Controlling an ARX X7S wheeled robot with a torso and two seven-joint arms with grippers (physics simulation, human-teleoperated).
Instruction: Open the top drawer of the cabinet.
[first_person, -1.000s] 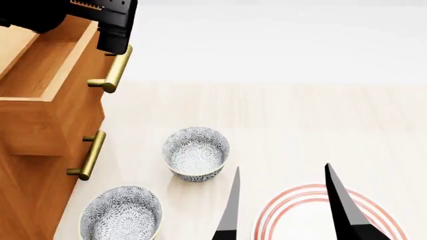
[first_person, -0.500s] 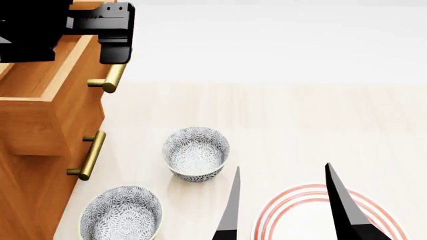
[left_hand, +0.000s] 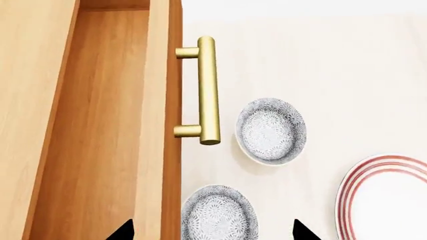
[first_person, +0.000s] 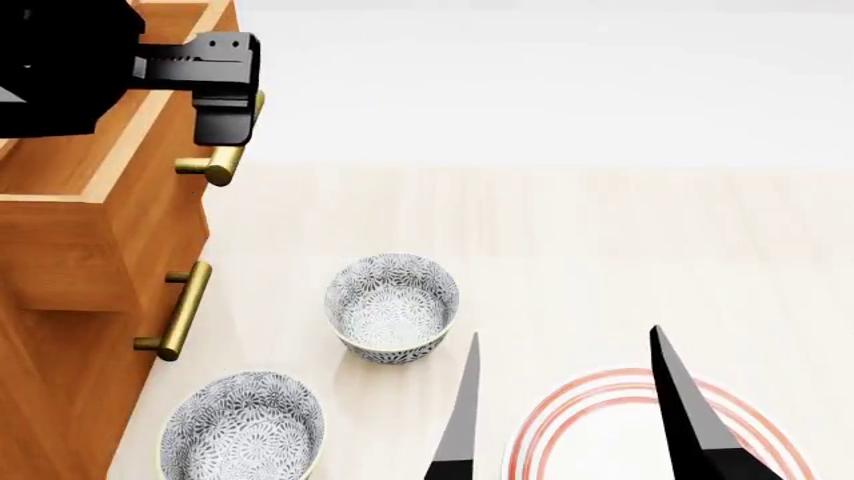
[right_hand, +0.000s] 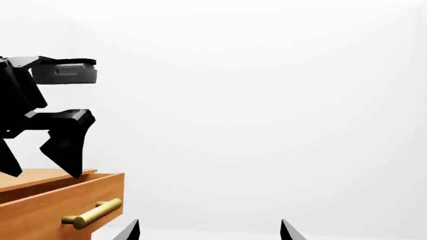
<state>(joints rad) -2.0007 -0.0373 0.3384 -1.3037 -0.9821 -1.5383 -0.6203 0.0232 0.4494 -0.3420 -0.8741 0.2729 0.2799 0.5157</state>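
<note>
Top drawer (first_person: 94, 190) pulled out; its handle (left_hand: 208, 90) lies below the released, empty left fingers (first_person: 224, 118), crosswise.

Two patterned bowls (first_person: 392, 305) (first_person: 243, 427) beside a red-ringed plate (first_person: 607, 430) on pale floor (first_person: 601, 230)

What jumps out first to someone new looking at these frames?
The top drawer stands pulled out of the cabinet at the head view's left, its light wood box open. The black left tool hangs just above the brass handle, open and not gripping it. On the pale floor beside the cabinet sit two patterned bowls and a red-ringed plate, with the right tool open above the plate.
</note>
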